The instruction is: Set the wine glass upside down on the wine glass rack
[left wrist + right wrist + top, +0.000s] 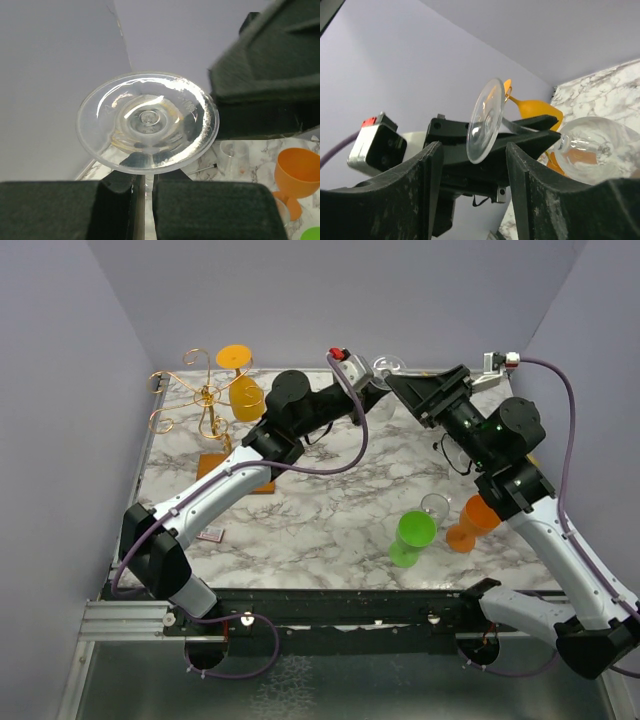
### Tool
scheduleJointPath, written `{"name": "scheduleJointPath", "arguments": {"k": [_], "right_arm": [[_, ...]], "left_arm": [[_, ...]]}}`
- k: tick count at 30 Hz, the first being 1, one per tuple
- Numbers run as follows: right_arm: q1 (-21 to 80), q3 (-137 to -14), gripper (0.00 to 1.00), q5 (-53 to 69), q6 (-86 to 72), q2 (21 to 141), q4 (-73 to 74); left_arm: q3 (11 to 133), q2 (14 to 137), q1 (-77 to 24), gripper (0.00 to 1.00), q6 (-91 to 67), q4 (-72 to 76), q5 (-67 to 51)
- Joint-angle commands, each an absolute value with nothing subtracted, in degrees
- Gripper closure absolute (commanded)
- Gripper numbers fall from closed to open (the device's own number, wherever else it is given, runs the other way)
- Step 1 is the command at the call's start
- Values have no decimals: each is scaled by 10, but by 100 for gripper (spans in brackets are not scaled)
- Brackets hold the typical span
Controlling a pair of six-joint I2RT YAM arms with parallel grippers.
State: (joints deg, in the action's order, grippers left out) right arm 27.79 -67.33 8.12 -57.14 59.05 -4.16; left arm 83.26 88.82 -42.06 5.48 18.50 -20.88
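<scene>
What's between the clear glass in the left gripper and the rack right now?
The yellow glass already hanging on the wine glass rack fills the side facing the clear wine glass. The left gripper holds its stem; the open right gripper brackets its foot. Nothing else visibly intervenes.

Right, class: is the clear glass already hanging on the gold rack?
No, the left jaws hold the clear glass by its stem, well apart from the rack.

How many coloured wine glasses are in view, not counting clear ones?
3. A yellow-orange glass hangs upside down on the wine glass rack, back left; a green glass and an orange glass stand front right. Arms may hide others.
</scene>
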Motion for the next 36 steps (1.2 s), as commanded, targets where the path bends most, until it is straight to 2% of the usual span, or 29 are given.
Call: {"name": "scheduleJointPath", "arguments": {"k": [1,4,9,10,11,14,17,26,36], "right_arm": [[279,-694,49,56,-615,606,-18],[280,-693,62,51,-631,609,-14],[280,-668,94,41,-664,598,-24],[280,-663,99,39,-673,594,-26],[279,-658,99,36,-683,592,-29],[279,-646,99,32,-705,582,-38],[279,-642,99,28,-721,572,-37],[279,-637,99,38,-754,552,-38],[279,-636,99,49,-765,543,-41]], "left_arm": [[811,860,-421,100,90,225,-262],[797,850,-421,100,106,228,-273],[782,837,-421,99,113,232,-269],[777,833,-421,91,113,234,-264],[770,829,-421,82,113,239,-258],[748,815,-421,64,103,259,-236],[734,809,-421,57,103,267,-235],[737,826,-421,59,124,271,-285],[737,844,-421,70,133,271,-328]]}}
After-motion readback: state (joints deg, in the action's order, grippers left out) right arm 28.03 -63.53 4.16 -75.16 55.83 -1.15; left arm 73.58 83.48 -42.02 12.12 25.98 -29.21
